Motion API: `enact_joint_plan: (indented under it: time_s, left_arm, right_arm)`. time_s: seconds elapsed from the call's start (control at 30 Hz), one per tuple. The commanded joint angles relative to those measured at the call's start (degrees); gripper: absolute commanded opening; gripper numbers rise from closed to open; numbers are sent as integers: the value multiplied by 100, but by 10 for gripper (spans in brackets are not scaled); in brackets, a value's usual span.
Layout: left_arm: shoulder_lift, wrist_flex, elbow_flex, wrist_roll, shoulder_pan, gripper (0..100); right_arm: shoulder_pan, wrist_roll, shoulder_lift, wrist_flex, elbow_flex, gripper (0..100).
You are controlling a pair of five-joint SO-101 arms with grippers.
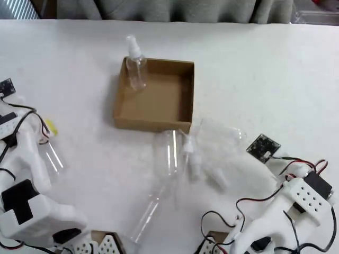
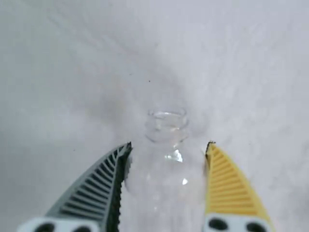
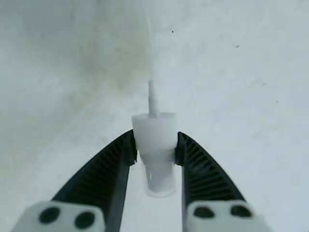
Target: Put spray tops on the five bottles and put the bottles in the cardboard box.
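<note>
A: Status?

B: Left gripper (image 2: 168, 145) is narrow. Its jaws sit either side of an open-necked bottle (image 2: 166, 125) and look seated on the body, with the neck past the tips. In the high view that bottle is at about 8 o'clock from the box (image 1: 159, 126), well apart from it. Right gripper (image 3: 155, 135) is clamped on a spray top (image 3: 154, 126) at the collar, with the dip tube (image 3: 152, 94) pointing away.

A: Rest of the stock?

B: One capped bottle (image 1: 135, 69) stands upright in the box's 11 o'clock corner. Three bare bottles (image 1: 167, 153) lie on the desk (image 1: 265, 69) between 4 and 6 o'clock of the box. At least two loose tops (image 1: 192, 156) are among them.

A: Handling?

B: My read is that the bottles are light, thin, slick clear plastic and will dent if I squeeze. I'd hold mid-body with light force and keep the neck exposed. The top is stiff, so the collar is the right hold. The tube looks thin and bendy, so I'd feed it into the neck first, lined up straight, or it buckles on the rim.

A: Risk?

B: The bottle could spin in the jaws when I twist the top on.
</note>
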Motion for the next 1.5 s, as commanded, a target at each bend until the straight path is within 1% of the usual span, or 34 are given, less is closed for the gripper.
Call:
enact_joint_plan:
  time_s: [0.0,0.07,0.13,0.27,0.33,0.4,0.5,0.7,0.8,0.87,1.0,1.1,1.17,1.33,1.47]
  left_arm:
    - [-31,-97,9,-79,57,28]
    - [-31,-97,9,-79,57,28]
    - [-31,-97,9,-79,57,28]
    - [-31,-97,9,-79,57,28]
    - [-31,-97,9,-79,57,28]
    - [-31,-97,9,-79,57,28]
    - [-31,-97,9,-79,57,28]
    - [-31,-97,26,-79,145,28]
    - [-31,-97,26,-79,145,28]
    - [-31,-97,26,-79,145,28]
    - [-40,-88,26,-79,145,28]
    - [-40,-88,26,-79,145,28]
    - [-40,-88,26,-79,145,28]
    - [-40,-97,35,-79,145,28]
    - [-40,-97,35,-79,145,28]
  right_arm:
    - [145,-123,-48,-84,-44,202]
    - [154,-123,-48,-84,-88,234]
    - [259,-149,-48,-66,-193,211]
    - [523,-193,-48,-48,-466,76]
    - [699,-387,-48,-84,-501,9]
    - [875,-589,-48,-84,-492,32]
    - [1138,-747,-4,-84,-475,15]
    - [1868,-782,13,-110,-308,16]
    - [2088,-791,13,-418,-18,16]
    - [2202,-993,13,-673,220,16]
    - [2237,-1899,13,-1077,589,16]
    - [2220,-2549,13,-1130,659,16]
    - [2185,-2822,4,-1130,659,16]
    - [2018,-2971,13,-1147,782,16]
    - [1921,-2989,13,-1604,1011,16]
